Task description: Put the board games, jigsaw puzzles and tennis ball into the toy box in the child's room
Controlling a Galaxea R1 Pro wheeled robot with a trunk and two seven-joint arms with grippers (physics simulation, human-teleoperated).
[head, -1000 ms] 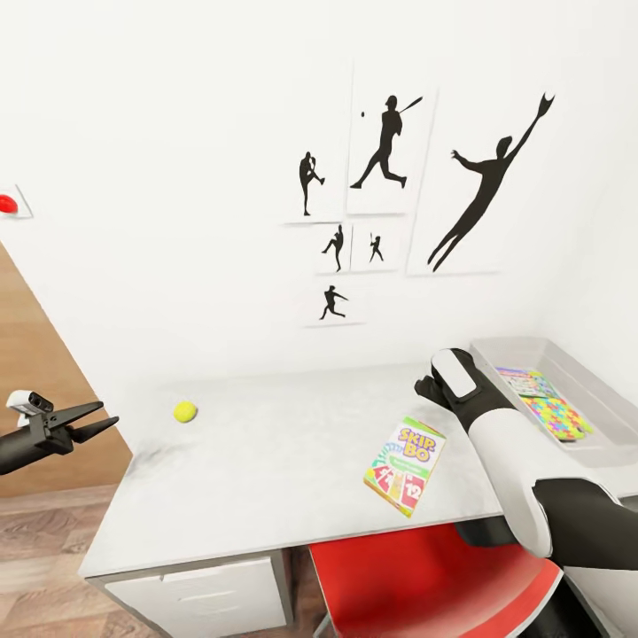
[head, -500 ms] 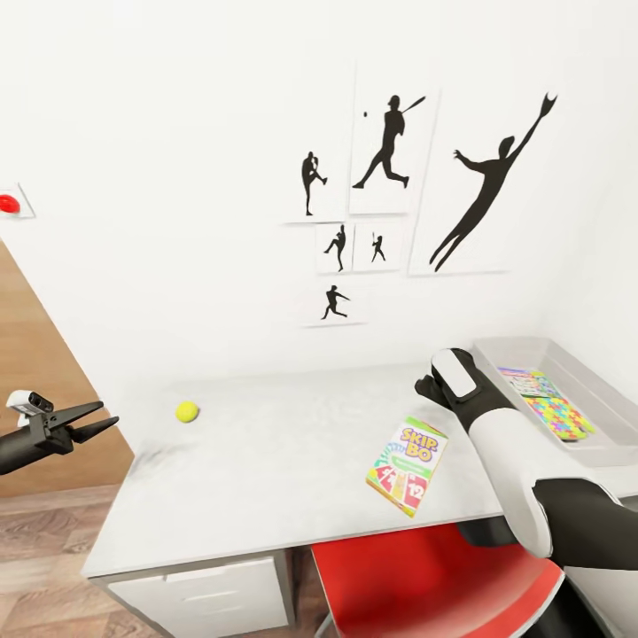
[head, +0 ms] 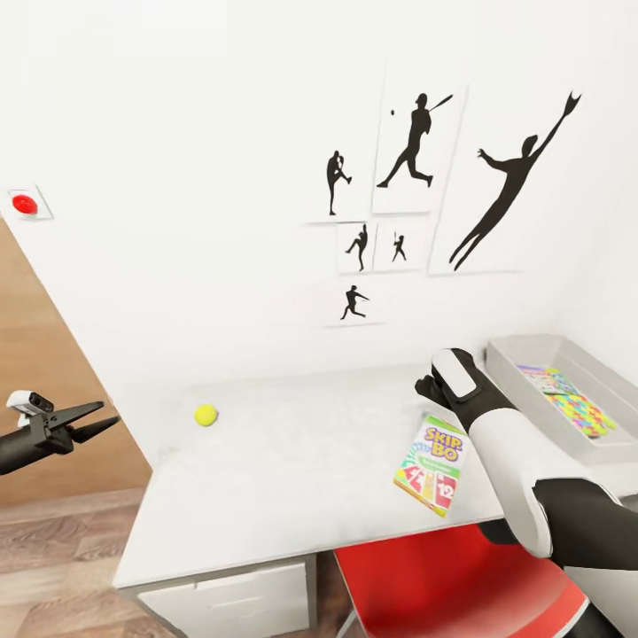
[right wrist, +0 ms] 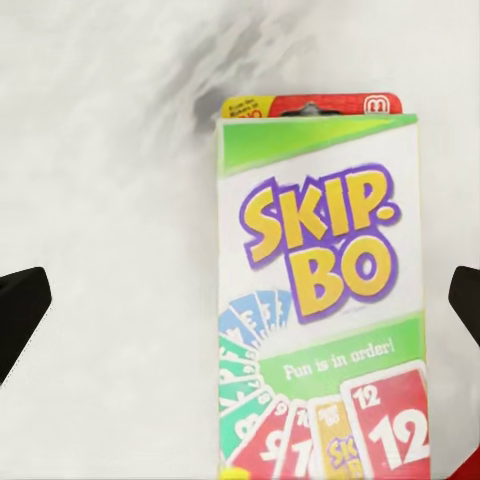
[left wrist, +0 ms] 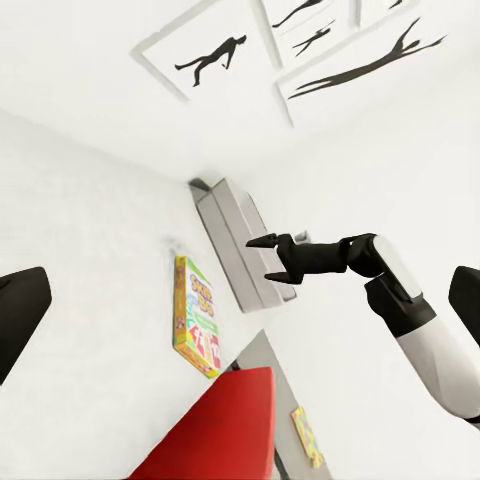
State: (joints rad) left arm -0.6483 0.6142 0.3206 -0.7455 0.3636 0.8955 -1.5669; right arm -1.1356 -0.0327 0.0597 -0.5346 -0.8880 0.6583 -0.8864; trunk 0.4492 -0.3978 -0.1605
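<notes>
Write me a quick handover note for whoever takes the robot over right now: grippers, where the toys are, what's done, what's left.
Left gripper: open, empty, held off the table's left end.
Right gripper: open, empty, above the table over the SKIP-BO box.
SKIP-BO box lies flat near the front edge, untouched.
Tennis ball sits loose on the table's left part.
Toy box at the right end holds one jigsaw puzzle; the other lies outside it.
Done: one puzzle in.
Left: the other puzzle, SKIP-BO, the ball, and the other board games from the bed.
</notes>
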